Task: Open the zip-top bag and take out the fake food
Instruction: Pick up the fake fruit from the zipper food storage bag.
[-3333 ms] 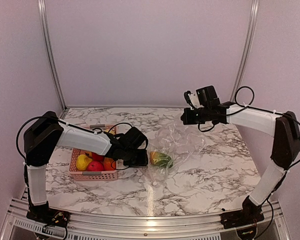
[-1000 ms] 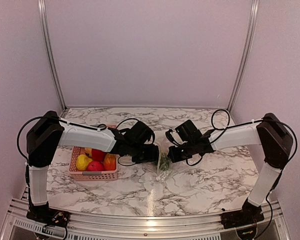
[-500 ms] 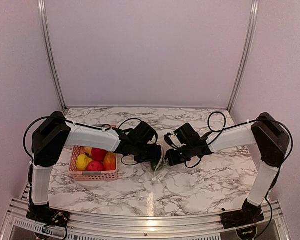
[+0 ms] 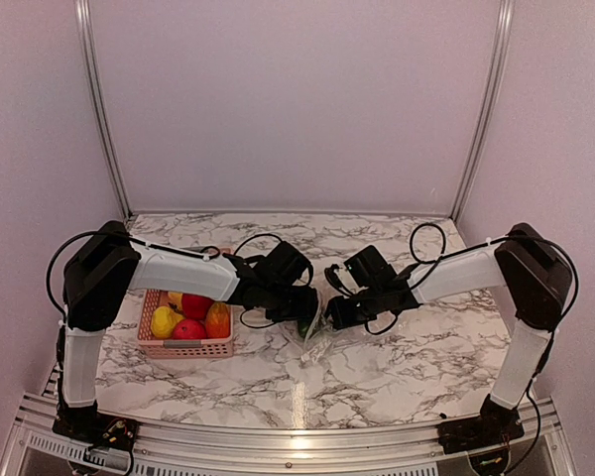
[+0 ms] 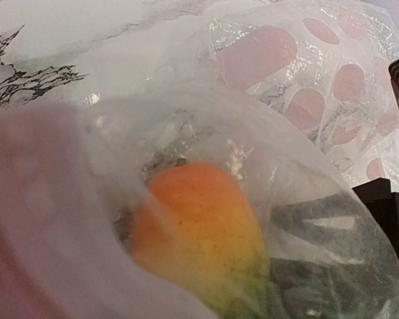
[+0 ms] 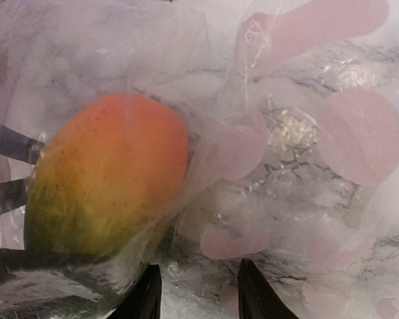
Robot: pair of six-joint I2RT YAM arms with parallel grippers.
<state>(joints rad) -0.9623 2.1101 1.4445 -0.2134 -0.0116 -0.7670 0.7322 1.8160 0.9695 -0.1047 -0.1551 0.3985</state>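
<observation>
Zip-top bag (image 4: pixel 315 335) lies crumpled on the marble table (image 4: pixel 426 367), just right of the pink basket (image 4: pixel 183 347), with one orange-to-green fake food (image 6: pixel 106 179) inside. Both arms reach low and inward, forearms nearly level, meeting over the bag. The right gripper (image 6: pixel 199 296) noses into the plastic, fingers parted. The left gripper (image 4: pixel 299 305), nearer the basket, shows only faintly through the film; its jaws stand partly open.

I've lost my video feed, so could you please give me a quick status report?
Right gripper open over the zip-top bag. Left gripper at the bag, jaws partly open. One orange-green fake fruit inside. Pink basket off to the left.
</observation>
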